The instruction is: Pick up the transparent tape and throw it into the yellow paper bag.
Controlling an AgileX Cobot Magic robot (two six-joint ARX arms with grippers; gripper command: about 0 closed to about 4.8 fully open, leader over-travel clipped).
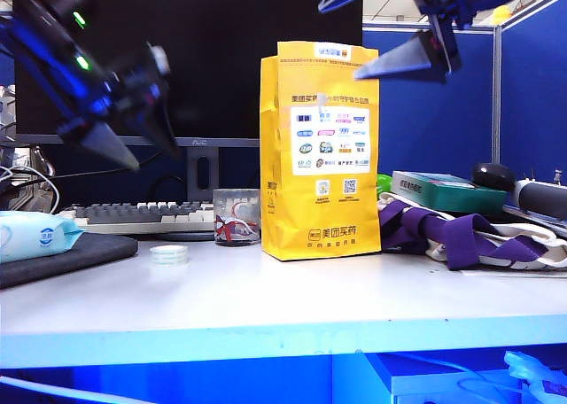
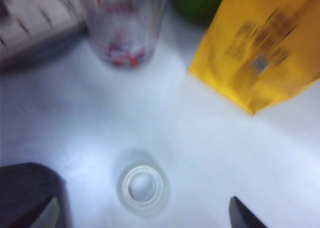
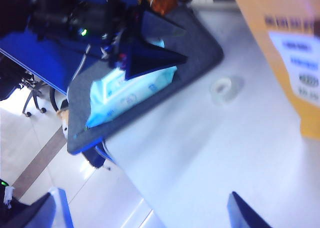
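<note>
The transparent tape [image 1: 168,254] lies flat on the white table, left of the yellow paper bag [image 1: 321,147], which stands upright. My left gripper [image 1: 142,143] hangs open in the air above and left of the tape. In the left wrist view the tape [image 2: 143,188] lies on the table between the wide-apart fingers of that gripper [image 2: 142,219], apart from both, with the bag [image 2: 260,53] beyond. My right gripper [image 1: 383,27] is open, high beside the bag's top. The right wrist view shows its empty open gripper [image 3: 142,210] far from the tape [image 3: 222,88].
A glass cup [image 1: 236,216] with red-and-white contents stands between tape and bag. A keyboard [image 1: 142,216] and monitor [image 1: 204,58] are behind. A pale blue wipes pack [image 1: 35,236] lies on a dark mat [image 1: 80,255] at left. Purple-strapped cloth [image 1: 461,231] and boxes lie right of the bag.
</note>
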